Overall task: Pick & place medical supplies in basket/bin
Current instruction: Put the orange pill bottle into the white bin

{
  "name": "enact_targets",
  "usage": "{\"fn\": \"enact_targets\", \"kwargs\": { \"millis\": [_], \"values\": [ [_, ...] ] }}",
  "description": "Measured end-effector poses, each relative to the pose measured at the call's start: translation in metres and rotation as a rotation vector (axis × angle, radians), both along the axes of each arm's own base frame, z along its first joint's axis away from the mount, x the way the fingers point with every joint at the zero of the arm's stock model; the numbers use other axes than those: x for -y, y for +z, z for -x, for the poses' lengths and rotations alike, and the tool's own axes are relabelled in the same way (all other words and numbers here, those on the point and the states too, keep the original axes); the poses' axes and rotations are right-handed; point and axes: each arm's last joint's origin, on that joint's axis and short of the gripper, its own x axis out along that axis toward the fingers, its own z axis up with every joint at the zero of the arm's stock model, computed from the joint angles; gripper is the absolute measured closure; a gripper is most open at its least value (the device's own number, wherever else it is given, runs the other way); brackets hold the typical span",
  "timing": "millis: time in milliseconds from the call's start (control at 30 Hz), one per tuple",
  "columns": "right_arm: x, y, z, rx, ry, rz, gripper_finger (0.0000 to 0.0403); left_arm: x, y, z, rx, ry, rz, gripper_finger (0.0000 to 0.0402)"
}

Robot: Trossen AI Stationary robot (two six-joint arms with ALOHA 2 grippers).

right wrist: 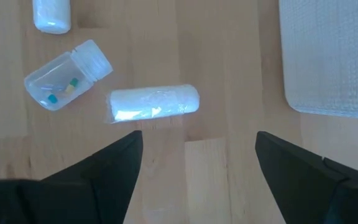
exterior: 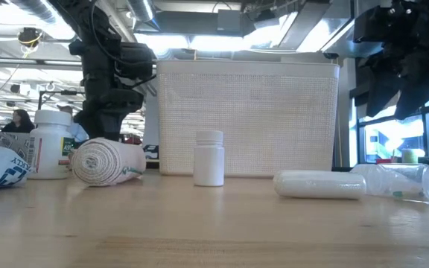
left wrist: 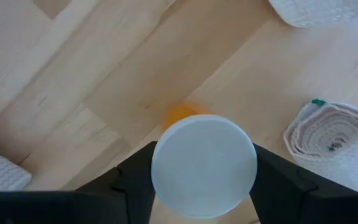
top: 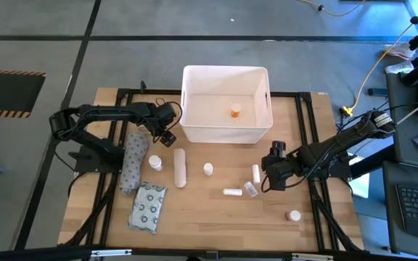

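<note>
Two arms over the wooden counter (top: 216,210); we note the left claw (top: 167,138) near the white tub's (top: 225,133) left near corner, its fingers (left wrist: 132,186) set on either side of a white-capped bottle (left wrist: 204,165) seen end-on in the left wrist view, its orange body showing just beyond the cap; fingers look to touch the bottle's sides, though we cannot tell how firm the hold is. Beside this claw lies a rolled bandage (left wrist: 331,134), and in the low view the same roll (exterior: 106,161) rests on the counter left of the tub wall.

Right claw (top: 273,174) hangs above the counter right of centre, jaws wide and empty; below it in the right wrist view lie a white cylindrical roll (right wrist: 154,103) and a clear vial (right wrist: 67,74) with small coloured pieces inside, both on their sides, near each other but apart.

Inside the tub we see one white-capped orange bottle on the floor, toward the right. On the counter: a small white bottle (top: 208,169) standing near centre; a long white roll (top: 180,167) left of it; a ring-patterned flat packet (top: 148,207) at near left; a white-capped bottle (top: 293,215) with a pinkish body at near right, well apart from the rest.
</note>
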Motion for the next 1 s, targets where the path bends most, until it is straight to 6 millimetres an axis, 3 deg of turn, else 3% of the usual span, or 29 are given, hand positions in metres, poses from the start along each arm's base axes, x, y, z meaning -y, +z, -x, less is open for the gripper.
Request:
{"fn": "enact_targets", "kwargs": {
  "millis": [233,467,800,1000],
  "values": [
    [0.0,0.0,0.0,-0.001,0.0,0.0,0.009,0.003,0.011,0.004,0.045,-0.021,-0.01,0.0195],
    [0.0,0.0,0.0,-0.001,0.0,0.0,0.009,0.012,0.043,0.022,0.162,-0.019,-0.071,0.0193],
    [0.0,0.0,0.0,0.003,0.0,-0.001,0.009,0.032,0.101,0.053,0.567,-0.045,-0.182,0.0194],
    [0.0,0.0,-0.001,0.005,0.003,-0.001,0.009,0.037,0.136,0.061,0.878,-0.069,-0.311,0.0191]
  ]
}}
